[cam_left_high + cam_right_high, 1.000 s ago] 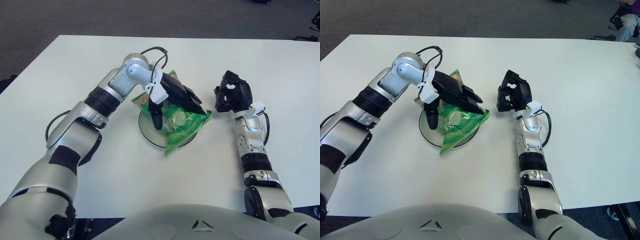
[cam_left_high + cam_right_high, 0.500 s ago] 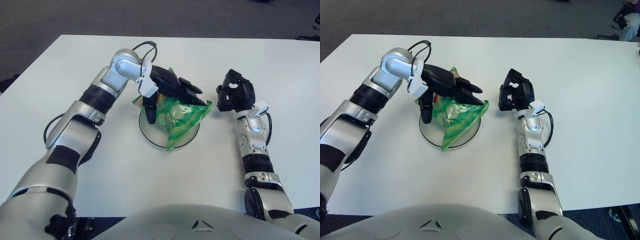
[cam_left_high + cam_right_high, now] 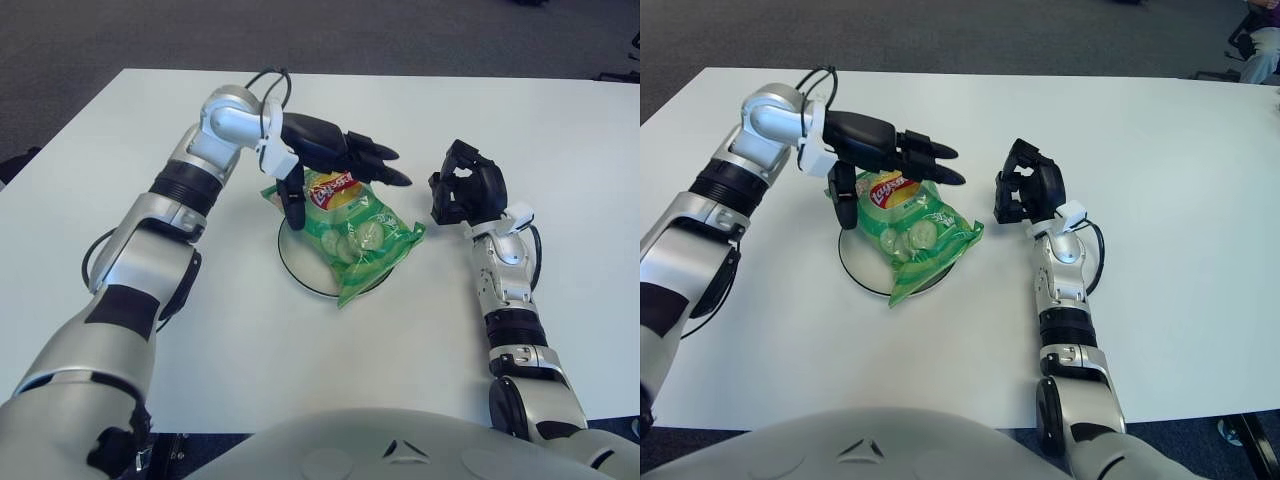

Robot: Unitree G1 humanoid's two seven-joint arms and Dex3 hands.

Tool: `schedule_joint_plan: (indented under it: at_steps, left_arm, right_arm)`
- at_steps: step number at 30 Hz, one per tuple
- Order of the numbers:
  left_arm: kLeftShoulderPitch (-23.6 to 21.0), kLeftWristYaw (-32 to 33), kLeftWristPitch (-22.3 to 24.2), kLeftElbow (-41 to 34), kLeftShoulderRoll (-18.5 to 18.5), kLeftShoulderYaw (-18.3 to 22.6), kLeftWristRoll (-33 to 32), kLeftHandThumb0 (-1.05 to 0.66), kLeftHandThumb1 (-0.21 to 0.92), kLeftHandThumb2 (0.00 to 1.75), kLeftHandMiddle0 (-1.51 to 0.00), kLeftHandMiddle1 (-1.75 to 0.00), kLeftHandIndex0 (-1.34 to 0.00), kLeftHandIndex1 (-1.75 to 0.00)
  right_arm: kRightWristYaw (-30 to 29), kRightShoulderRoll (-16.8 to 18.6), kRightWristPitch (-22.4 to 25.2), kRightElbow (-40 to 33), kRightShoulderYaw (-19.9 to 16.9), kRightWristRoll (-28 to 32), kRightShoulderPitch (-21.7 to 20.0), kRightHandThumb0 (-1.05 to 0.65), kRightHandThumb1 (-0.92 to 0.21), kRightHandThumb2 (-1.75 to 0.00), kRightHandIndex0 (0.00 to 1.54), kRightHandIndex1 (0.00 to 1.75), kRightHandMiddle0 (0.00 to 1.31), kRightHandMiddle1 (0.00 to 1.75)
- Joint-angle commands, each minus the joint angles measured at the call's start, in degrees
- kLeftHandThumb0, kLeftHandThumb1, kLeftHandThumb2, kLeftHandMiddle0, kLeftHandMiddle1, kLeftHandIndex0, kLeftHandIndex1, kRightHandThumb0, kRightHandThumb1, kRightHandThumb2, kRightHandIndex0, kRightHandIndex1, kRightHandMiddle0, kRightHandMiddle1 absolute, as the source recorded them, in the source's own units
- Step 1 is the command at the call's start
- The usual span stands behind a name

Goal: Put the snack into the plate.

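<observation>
A green snack bag [image 3: 352,230] with a red and yellow logo lies on a round plate [image 3: 300,273] in the middle of the white table; its lower end hangs over the plate's right front rim. My left hand [image 3: 335,160] hovers just behind and above the bag, fingers spread and holding nothing, its thumb [image 3: 292,200] pointing down beside the bag's left edge. My right hand [image 3: 466,192] is raised to the right of the plate, apart from the bag, fingers curled and empty.
The white table [image 3: 560,130] extends well beyond the plate on all sides. A dark carpeted floor lies past its far edge. A black cable [image 3: 105,250] loops beside my left forearm.
My left hand let go of the snack bag and lifted back and to the left. The bag now lies flat on the plate with its logo showing. The right hand stayed put.
</observation>
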Motion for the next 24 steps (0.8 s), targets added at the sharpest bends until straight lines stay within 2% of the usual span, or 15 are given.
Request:
schedule_joint_plan:
  at_steps: [1, 9, 14, 17, 20, 24]
  left_arm:
    - [-2.4, 2.4, -0.2, -0.1, 2.1, 2.3, 1.4, -0.95, 0.72, 0.24, 0.00, 0.00, 0.00, 0.00]
    - [-1.8, 4.3, -0.5, -0.7, 2.2, 3.7, -0.3, -1.01, 0.79, 0.25, 0.00, 0.00, 0.00, 0.00]
    - [-0.8, 2.8, 0.8, -0.8, 1.5, 4.0, -4.1, -1.03, 0.82, 0.24, 0.00, 0.00, 0.00, 0.00]
    - [-0.8, 2.7, 0.2, -0.5, 1.4, 4.1, -4.8, -1.04, 0.87, 0.20, 0.00, 0.00, 0.00, 0.00]
    - [-1.4, 2.2, -3.0, 0.9, 1.2, 3.9, -5.5, -1.05, 0.90, 0.19, 0.00, 0.00, 0.00, 0.00]
    - [-1.8, 2.3, -2.2, 1.7, 1.9, 4.3, -5.4, -1.05, 0.91, 0.17, 0.00, 0.00, 0.00, 0.00]
  right_arm:
    - [-0.1, 2.6, -0.5, 5.6, -0.1, 0.6, 9.3, -0.55, -0.16, -1.51, 1.36, 1.75, 0.75, 1.75]
    - [0.2, 2.5, -0.7, 5.7, 0.0, 0.6, 9.2, -0.55, -0.16, -1.51, 1.36, 1.75, 0.75, 1.75]
    - [0.3, 2.4, -0.6, 5.8, 0.0, 0.5, 9.2, -0.55, -0.16, -1.51, 1.36, 1.75, 0.75, 1.75]
    - [0.3, 2.4, -0.7, 5.9, 0.0, 0.4, 9.2, -0.55, -0.16, -1.51, 1.36, 1.75, 0.75, 1.75]
    - [0.2, 2.4, -0.9, 6.1, 0.1, 0.2, 9.1, -0.55, -0.16, -1.51, 1.36, 1.75, 0.75, 1.75]
    - [0.1, 2.6, -1.0, 6.2, 0.2, 0.2, 9.0, -0.55, -0.16, -1.51, 1.36, 1.75, 0.75, 1.75]
